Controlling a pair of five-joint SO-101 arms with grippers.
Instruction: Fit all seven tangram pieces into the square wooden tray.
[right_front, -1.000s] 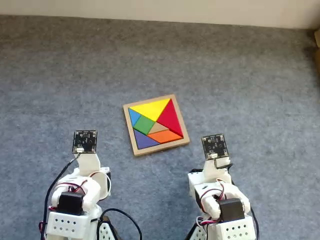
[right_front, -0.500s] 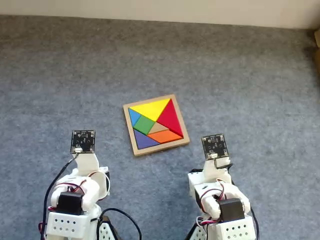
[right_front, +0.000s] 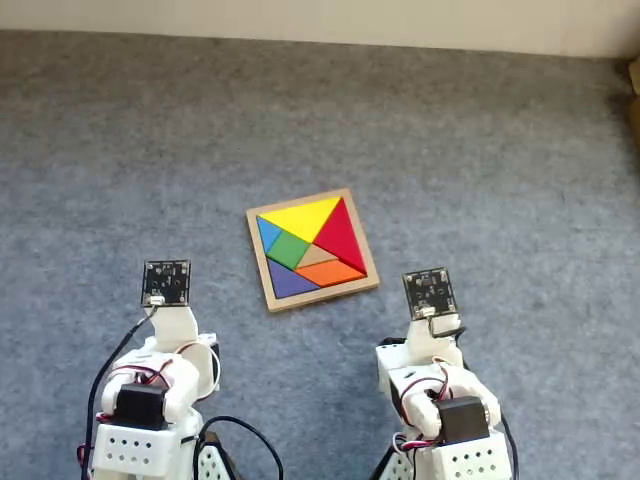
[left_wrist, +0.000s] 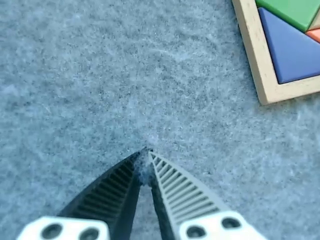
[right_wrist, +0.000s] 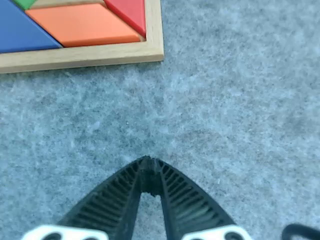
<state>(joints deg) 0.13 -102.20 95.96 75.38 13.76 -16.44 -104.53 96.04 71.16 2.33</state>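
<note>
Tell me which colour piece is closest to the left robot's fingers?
The dark blue triangle, filling the tray corner nearest that arm; every other piece lies farther off.

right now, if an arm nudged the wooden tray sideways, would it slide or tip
The wooden tray looks flat and low, so it would probably slide, not tip. The fuzzy grey mat may drag on it. Its pieces sit inside the rim, so likely stay.

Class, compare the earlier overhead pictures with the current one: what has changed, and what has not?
The left arm swung slightly away from the tray a second ago, then stopped. Nothing was taken hold of or let go. The right arm, the tray and its seven pieces stayed put.
</note>
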